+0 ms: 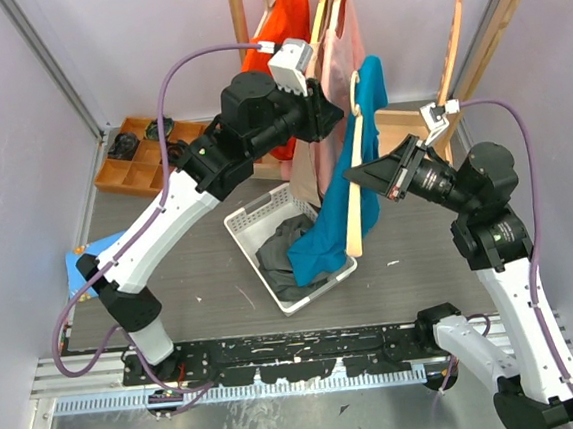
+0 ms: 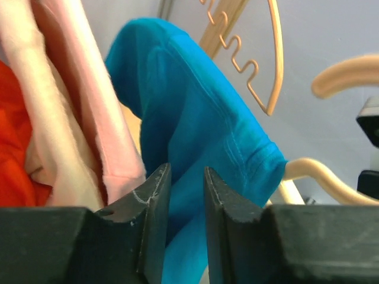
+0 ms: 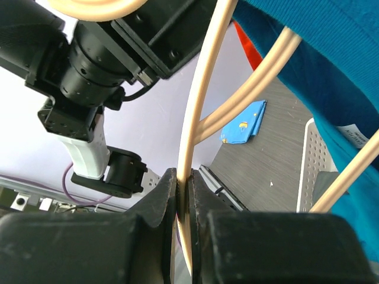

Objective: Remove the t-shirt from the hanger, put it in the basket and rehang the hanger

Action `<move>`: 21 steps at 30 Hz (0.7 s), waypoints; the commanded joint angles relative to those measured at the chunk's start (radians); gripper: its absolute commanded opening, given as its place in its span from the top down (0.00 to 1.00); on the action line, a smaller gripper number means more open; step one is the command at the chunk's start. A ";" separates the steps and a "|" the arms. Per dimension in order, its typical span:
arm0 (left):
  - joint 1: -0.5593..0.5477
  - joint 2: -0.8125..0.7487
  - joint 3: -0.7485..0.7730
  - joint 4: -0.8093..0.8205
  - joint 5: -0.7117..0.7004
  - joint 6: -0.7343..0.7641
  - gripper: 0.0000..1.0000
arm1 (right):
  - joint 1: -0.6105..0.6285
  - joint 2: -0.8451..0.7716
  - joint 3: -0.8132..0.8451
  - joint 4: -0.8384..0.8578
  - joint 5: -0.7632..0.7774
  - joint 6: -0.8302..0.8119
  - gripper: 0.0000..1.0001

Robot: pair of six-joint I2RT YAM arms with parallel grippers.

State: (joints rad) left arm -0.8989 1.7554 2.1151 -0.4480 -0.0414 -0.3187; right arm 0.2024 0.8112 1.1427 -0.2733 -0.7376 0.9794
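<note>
T-shirt, label unreadable, hangs before slightly parted left jaws; right jaws clamp hanger.

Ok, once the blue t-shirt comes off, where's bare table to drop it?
Two bare patches of table: one between the white basket and the left arm, below the organizer tray; one right of the basket, up to the right arm. Crowded: the basket holds grey cloth and the t-shirt hem; hung garments fill the back.
</note>
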 commanded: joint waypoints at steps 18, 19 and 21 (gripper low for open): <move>0.004 -0.112 -0.202 0.246 0.250 -0.039 0.34 | -0.002 0.018 0.047 0.196 -0.059 0.056 0.99; 0.004 -0.112 -0.203 0.247 0.253 -0.036 0.32 | -0.002 0.019 0.050 0.198 -0.060 0.057 0.99; 0.004 -0.104 -0.199 0.246 0.266 -0.032 0.31 | -0.002 0.022 0.052 0.199 -0.061 0.057 0.99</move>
State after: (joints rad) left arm -0.8917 1.6650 1.8866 -0.2668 0.1638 -0.3511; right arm 0.2008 0.8310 1.1427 -0.1719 -0.7757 1.0454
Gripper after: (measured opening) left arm 0.677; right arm 0.127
